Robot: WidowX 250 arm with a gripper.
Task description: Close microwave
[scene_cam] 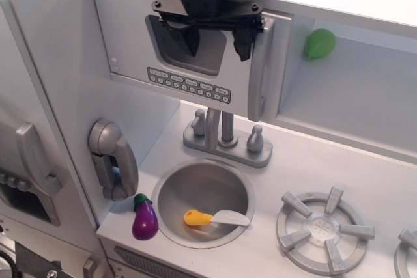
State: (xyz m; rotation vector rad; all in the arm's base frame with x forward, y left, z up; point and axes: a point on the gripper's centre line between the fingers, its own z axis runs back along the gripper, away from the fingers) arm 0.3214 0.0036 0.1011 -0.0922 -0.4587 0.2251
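The silver-grey microwave [189, 86] sits in the upper part of the toy kitchen. Its door, with a dark window [186, 53], a row of small buttons [189, 84] and a tall vertical grey bar handle [262, 69], lies almost flush with the cabinet front. My black gripper [215, 42] is open, pressed against the door's upper part, its two fingers spread across the window and just left of the handle.
A grey faucet [225, 136] stands over a round sink [203, 194] holding a yellow-handled knife [212, 217]. A purple eggplant [144, 218], a grey phone handset [114, 159], a stove burner [324, 228] and a green fruit [320, 43] on the right shelf are around.
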